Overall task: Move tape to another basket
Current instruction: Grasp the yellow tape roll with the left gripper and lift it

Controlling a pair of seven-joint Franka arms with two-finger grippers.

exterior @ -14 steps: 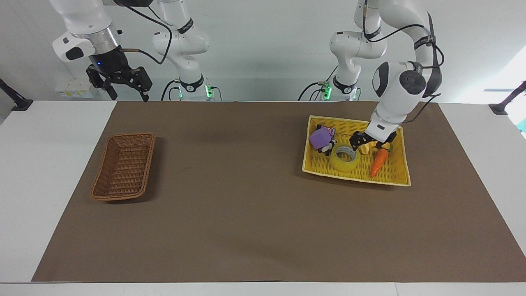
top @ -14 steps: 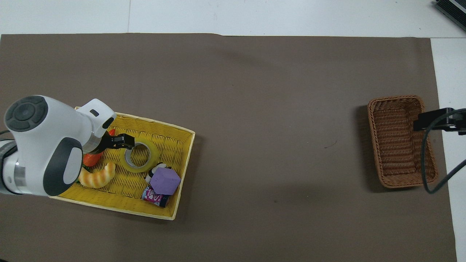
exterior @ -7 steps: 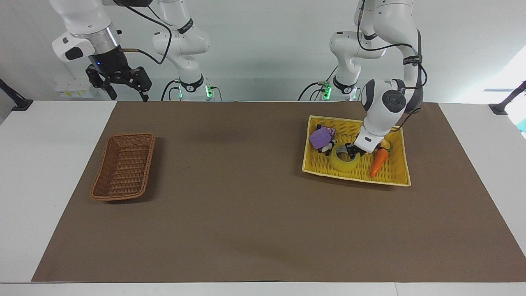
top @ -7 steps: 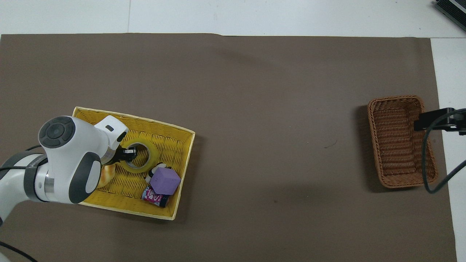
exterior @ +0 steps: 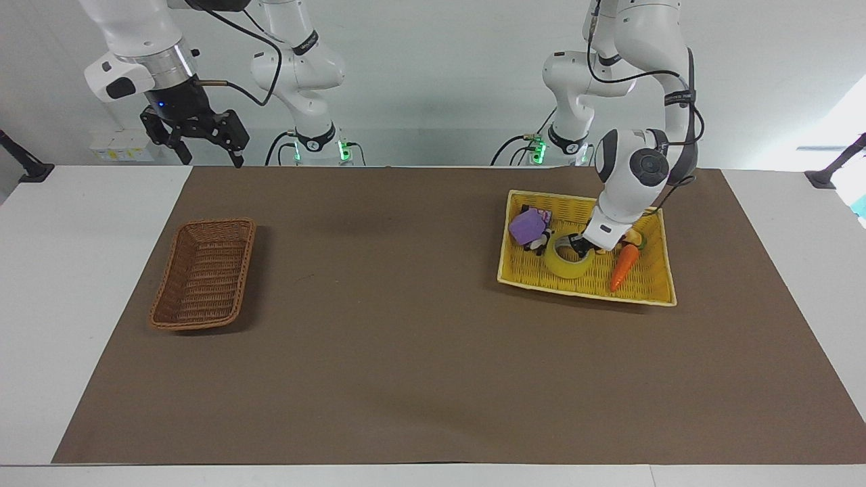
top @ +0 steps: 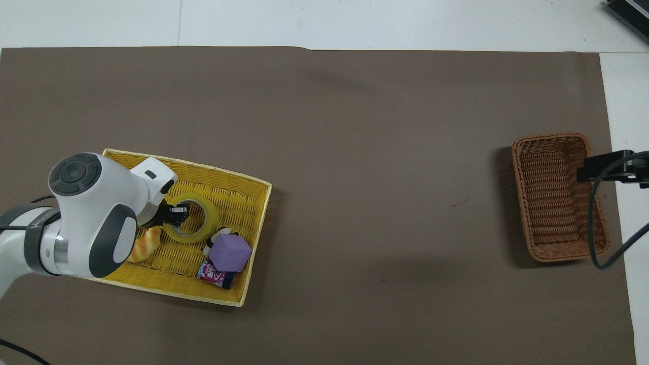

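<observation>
At the right of the facing view, the left gripper [exterior: 580,246] reaches down into the yellow woven basket [exterior: 653,293] and is clamped on the wall of the tape [exterior: 565,262], a roll of translucent yellow packing tape that sits tilted in the middle of that basket. In the overhead view the same scene fills the lower left of the frame, one finger inside the roll's pale core. Around the tape lie an orange toy carrot [exterior: 624,265], a toy croissant [top: 140,245], a purple block [exterior: 528,226] and a small packet [top: 217,275] whose printed lettering is too small to read. The dark brown wicker basket [exterior: 177,316] sits at the left of the facing view, toward the right arm's end of the table. The right gripper [exterior: 206,145] waits at the upper left, raised above the table's edge, its jaws spread apart.
</observation>
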